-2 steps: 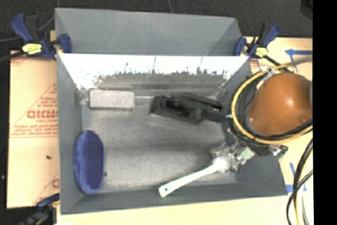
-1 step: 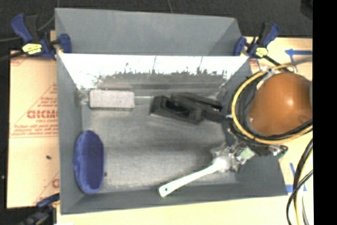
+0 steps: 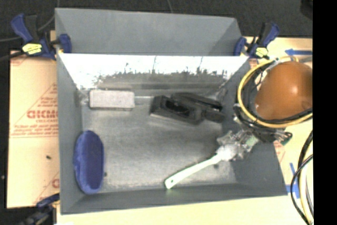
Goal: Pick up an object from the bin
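My gripper [image 3: 237, 141] is low at the right side of the bin, under the orange cover. It sits right at the upper end of a white long-handled tool [image 3: 196, 169], which lies slanted along the bin floor toward the front middle. Whether that end is gripped I cannot tell. A black boxy object [image 3: 181, 107] lies to the upper left of the gripper, near the back wall.
A grey rectangular block [image 3: 111, 99] rests at the back left. A blue oval pad [image 3: 88, 159] lies along the left wall near the front. Bare floor spreads across the middle between them.
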You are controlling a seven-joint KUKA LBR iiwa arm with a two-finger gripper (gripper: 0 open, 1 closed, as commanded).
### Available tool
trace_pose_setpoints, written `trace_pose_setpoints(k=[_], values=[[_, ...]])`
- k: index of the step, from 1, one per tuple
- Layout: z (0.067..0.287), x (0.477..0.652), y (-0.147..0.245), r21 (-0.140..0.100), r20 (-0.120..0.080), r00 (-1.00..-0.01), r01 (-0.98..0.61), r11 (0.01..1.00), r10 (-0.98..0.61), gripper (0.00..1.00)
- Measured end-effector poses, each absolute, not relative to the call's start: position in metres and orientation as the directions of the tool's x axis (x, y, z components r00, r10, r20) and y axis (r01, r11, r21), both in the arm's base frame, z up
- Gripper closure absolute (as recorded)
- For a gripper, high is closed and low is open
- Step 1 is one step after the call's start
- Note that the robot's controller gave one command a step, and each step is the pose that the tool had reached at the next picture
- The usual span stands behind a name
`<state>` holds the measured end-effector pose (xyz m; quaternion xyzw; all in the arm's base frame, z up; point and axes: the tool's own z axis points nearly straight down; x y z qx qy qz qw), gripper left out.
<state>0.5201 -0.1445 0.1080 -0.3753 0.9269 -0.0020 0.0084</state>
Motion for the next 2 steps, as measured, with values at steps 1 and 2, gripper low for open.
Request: trace_pose_setpoints(k=[1,2], values=[[0.092,0.501,-0.136,-0.024,-0.020,-0.557,-0.830,0.557,-0.831,1.00],[0.080,0.516,-0.130,-0.025,-0.023,-0.357,-0.934,0.357,-0.934,1.00]])
